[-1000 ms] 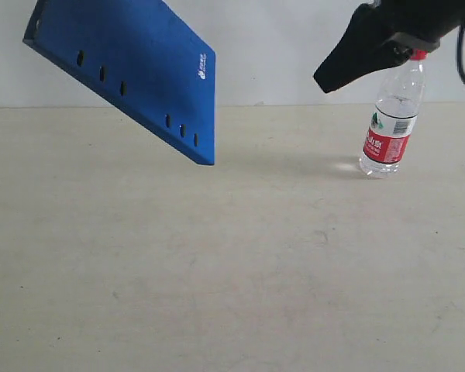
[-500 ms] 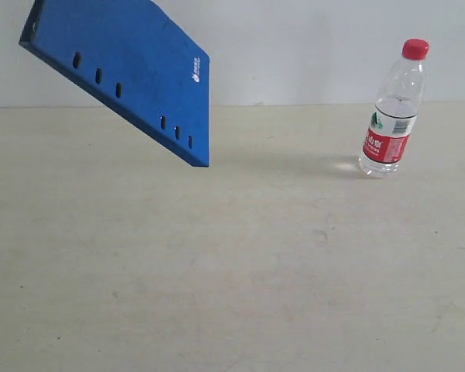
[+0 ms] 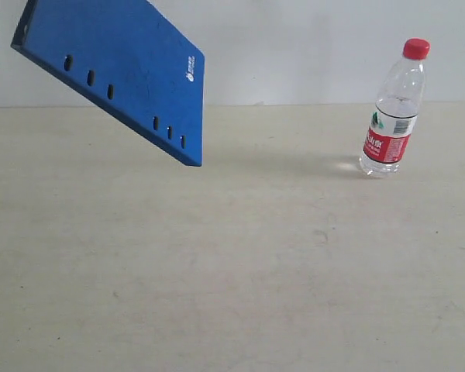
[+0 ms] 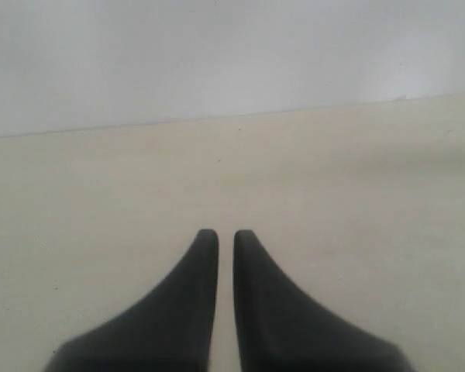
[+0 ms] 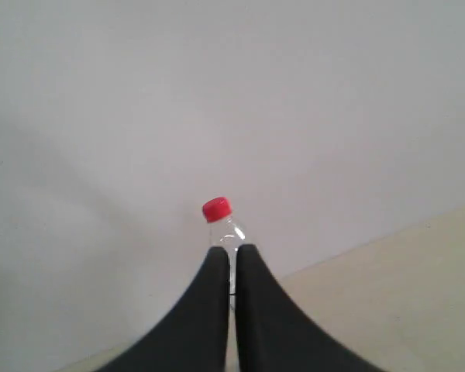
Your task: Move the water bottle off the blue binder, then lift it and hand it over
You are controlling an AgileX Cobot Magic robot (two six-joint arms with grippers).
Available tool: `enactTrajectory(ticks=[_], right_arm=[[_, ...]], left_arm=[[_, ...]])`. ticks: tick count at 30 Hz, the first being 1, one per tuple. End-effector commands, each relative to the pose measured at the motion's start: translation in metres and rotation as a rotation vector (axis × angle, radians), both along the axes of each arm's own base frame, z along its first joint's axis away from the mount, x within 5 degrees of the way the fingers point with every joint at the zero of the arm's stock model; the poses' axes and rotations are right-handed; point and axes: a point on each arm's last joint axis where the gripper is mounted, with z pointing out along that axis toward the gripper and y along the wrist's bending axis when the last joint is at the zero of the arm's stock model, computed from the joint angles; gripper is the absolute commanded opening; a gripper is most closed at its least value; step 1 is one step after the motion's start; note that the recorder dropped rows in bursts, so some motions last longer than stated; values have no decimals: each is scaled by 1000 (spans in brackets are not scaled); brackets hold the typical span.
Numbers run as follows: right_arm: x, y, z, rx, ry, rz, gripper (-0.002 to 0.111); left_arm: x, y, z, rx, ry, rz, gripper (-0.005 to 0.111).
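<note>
We see blue binder aloft on left arm's side, tilted, low corner toward centre; holder unseen. The water bottle stands upright on counter, well apart. L fingers & R fingers pinched closed, empty.

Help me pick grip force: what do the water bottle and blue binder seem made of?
Water bottle: clear, glossy thin plastic, see-through with highlights; red cap likely plastic too. Blue binder: rigid matte board, probably plastic or coated card; flat, little glare.
</note>
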Motion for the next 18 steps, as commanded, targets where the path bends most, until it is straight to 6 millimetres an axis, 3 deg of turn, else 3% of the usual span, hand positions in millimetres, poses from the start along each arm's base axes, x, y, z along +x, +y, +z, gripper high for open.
enactTrajectory(ticks=[1,7,9,18], right_arm=[[0,-3,-2,-82,-6,-52,0],[1,17,-17,-454,124,124,0],[0,23,-22,-470,163,205,0],[0,24,-22,-444,171,220,0]], left_arm=[[-1,0,-13,2,45,5,7],[-3,1,-22,-17,78,10,7],[-3,0,-21,-20,69,10,7],[-3,0,-21,-16,69,9,7]])
